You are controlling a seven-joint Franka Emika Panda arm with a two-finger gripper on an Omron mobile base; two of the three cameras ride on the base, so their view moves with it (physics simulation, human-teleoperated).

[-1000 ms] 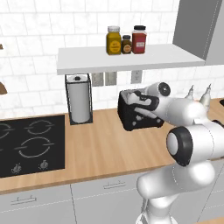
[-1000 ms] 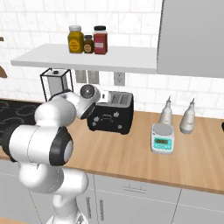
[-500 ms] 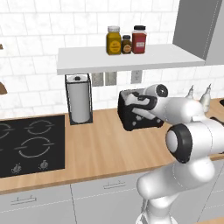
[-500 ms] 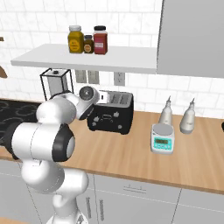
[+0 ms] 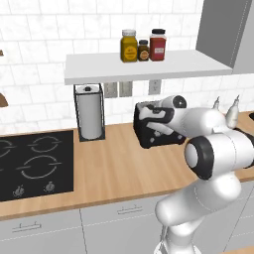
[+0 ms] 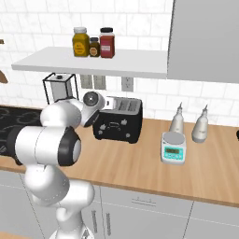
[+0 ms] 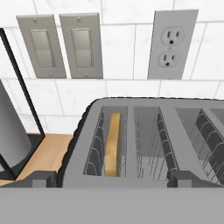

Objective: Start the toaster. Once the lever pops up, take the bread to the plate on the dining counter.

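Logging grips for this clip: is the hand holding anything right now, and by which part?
Nothing is held. The hand is open above the toaster, and the bread sits untouched in its slot.

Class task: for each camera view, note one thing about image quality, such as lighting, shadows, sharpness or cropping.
Left base view: flat even light, no visible shadow behind the paper towel roll. Right base view: sharp throughout, no glare on the toaster. Hand view: crisp close-up, the bread well lit in its slot.
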